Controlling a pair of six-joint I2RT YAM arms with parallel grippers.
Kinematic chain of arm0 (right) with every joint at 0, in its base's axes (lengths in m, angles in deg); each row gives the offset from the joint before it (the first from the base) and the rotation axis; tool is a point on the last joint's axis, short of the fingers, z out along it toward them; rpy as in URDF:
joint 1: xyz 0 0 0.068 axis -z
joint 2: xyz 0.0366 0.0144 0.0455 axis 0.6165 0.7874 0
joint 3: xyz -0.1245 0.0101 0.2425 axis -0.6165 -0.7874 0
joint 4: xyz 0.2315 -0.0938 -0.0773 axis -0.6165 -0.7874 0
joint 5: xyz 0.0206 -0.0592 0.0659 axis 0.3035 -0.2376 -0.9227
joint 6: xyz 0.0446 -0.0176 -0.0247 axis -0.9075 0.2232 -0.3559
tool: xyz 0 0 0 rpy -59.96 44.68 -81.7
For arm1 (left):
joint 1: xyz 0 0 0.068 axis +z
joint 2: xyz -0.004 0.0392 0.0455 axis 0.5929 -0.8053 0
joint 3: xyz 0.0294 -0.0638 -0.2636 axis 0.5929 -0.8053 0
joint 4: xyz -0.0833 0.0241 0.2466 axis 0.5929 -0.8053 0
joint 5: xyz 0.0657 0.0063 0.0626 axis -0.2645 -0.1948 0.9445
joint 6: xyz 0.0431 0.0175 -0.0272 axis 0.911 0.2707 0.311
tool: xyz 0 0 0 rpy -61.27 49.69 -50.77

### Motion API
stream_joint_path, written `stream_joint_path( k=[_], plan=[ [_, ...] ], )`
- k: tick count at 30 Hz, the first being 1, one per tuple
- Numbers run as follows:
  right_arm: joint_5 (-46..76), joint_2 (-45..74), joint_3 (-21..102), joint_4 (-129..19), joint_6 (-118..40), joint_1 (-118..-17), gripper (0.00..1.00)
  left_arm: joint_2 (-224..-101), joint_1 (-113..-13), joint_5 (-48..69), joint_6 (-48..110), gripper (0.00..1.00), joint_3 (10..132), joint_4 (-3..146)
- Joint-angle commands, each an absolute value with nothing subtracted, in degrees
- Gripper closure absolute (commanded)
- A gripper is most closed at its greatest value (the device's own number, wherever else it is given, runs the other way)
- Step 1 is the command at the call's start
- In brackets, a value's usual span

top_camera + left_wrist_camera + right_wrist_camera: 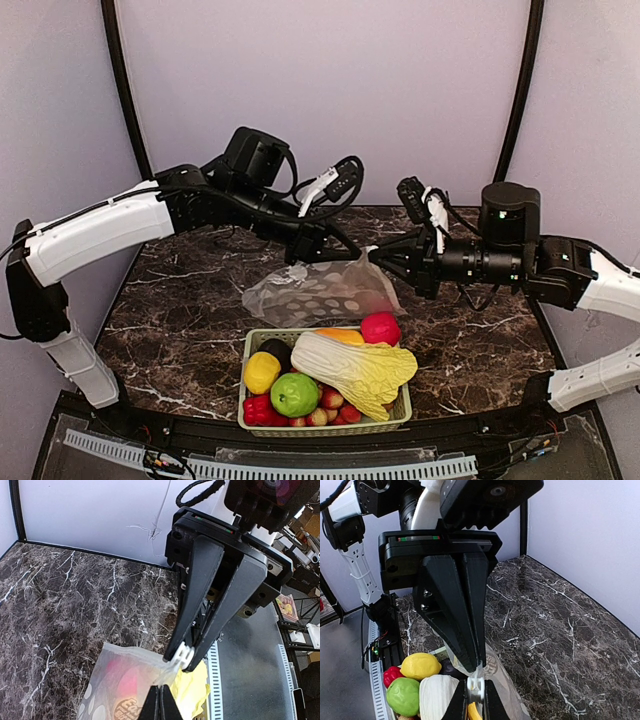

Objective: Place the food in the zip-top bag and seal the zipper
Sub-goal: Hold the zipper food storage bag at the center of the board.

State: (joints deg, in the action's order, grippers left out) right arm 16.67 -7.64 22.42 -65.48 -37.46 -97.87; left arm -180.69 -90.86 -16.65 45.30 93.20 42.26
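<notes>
clear dotted zip-top bag (315, 292) hangs over the tabletop (180, 320) behind the basket (249, 345), left tool (303, 250) and right tool (383, 262) each pinching its mouth edge; food (355, 370) sits in the basket, so the mouth likely needs spreading next.

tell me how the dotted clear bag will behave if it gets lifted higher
Probably floppy: the zip-top bag sags in wrinkles below the spot where the left end effector and right end effector pinch its edge. Likely light, as the thin film holds no shape. It might slip, since the plastic looks glossy.
</notes>
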Motion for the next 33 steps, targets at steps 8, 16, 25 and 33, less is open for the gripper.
stream_joint_path(
  k=[8,16,25,33],
  plan=[
    [16.6,-6.3,22.3,-64.5,-39.4,-96.9,1.00,-175.9,-90.9,-14.2,43.5,0.99,89.9,45.3],
    [15.6,-5.6,22.1,-64.4,-39.9,-96.9,1.00,-173.9,-90.9,-12.4,43.3,0.99,87.9,48.0],
    [14.7,-5.4,21.4,-64.5,-40.2,-96.8,1.00,-173.2,-90.9,-11.5,40.9,0.99,87.2,48.8],
    [14.8,-5.7,20.7,-64.5,-40.6,-96.8,1.00,-172.6,-90.9,-13.1,40.8,0.99,86.4,49.6]
  ],
)
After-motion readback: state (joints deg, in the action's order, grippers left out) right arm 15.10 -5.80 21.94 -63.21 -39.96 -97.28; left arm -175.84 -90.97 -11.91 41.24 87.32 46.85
